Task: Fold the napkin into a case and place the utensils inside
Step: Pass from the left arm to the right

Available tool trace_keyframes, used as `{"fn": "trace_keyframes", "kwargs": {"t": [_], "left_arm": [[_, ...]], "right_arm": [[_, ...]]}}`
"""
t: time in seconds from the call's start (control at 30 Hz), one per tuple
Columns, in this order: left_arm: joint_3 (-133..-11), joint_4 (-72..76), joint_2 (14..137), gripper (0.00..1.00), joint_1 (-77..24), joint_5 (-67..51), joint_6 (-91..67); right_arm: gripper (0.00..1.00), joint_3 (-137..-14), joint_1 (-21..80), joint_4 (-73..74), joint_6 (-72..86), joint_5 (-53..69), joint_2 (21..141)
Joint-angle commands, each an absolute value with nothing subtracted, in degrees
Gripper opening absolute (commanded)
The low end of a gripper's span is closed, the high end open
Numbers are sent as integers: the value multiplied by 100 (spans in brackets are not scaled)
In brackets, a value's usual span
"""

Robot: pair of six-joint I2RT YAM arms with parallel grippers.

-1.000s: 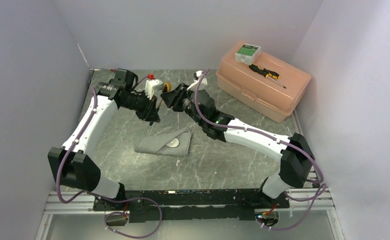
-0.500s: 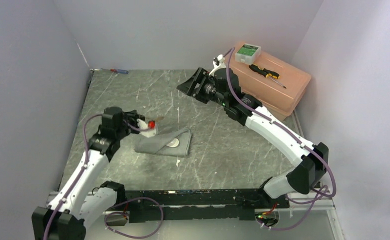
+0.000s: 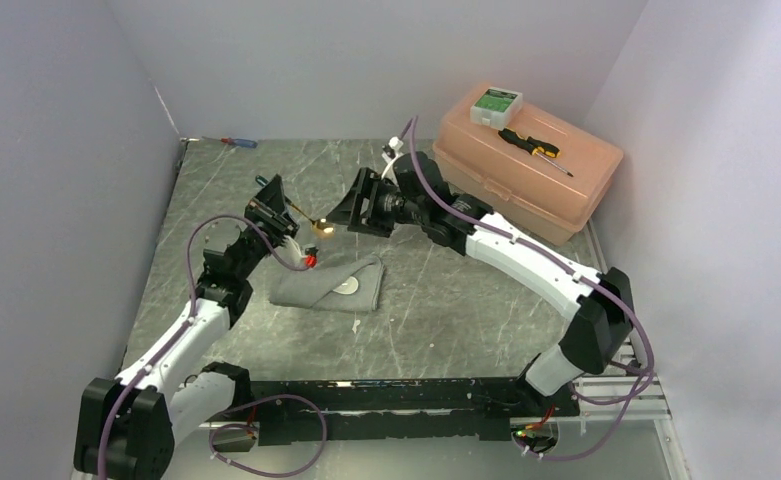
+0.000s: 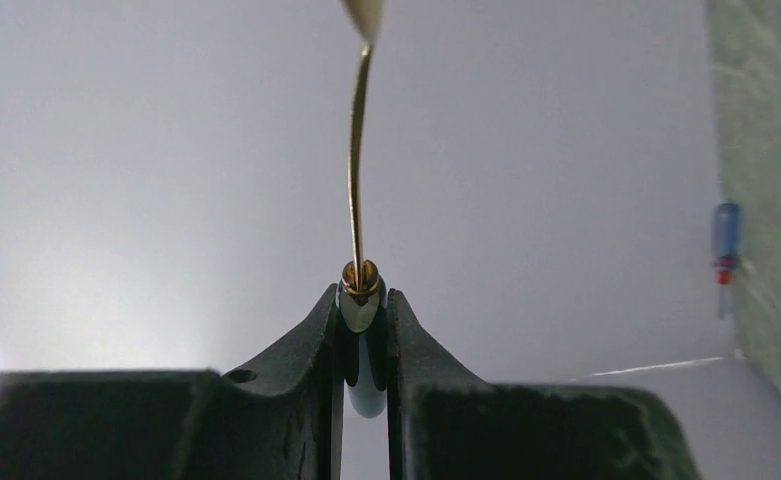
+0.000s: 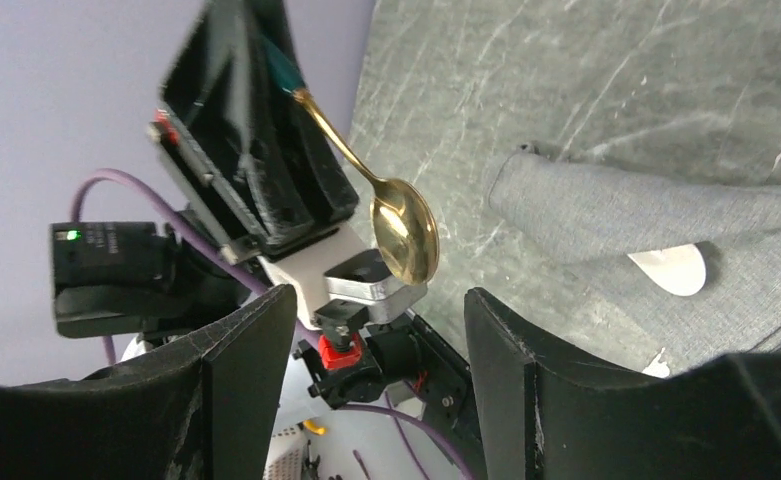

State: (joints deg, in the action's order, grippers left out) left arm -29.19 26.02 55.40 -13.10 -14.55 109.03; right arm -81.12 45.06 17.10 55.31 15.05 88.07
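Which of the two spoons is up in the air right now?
The gold-bronze round-bowled spoon: the left gripper pinches its dark handle, holding it aloft. The white short-handled soup spoon lies tucked in the folded grey cloth napkin.

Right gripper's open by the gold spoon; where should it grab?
Probably take the gold spoon by its bare thin stem, between the bowl and the left gripper, which is shut on the dark handle end. Bring the right gripper in from the bowl side, jaws across the stem.
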Motion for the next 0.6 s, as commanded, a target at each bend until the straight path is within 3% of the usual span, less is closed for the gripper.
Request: {"fn": "trace_keyframes", "kwargs": {"t": [0.0,0.33,0.57], "left_arm": [[-2895,3994,5748,3,-1326,-1580,11293],[-3040,3951,5710,3,-1344,-1374,11167],[-3066,3939,5702,3,-1407,-1126,11016]], "right_arm": [[65,-8176,4561,1439,5695,1776,9002],[63,-7780,4562,514,6151,1869,9180],[47,-7721,4579,-58,6513,2113,9511]]}}
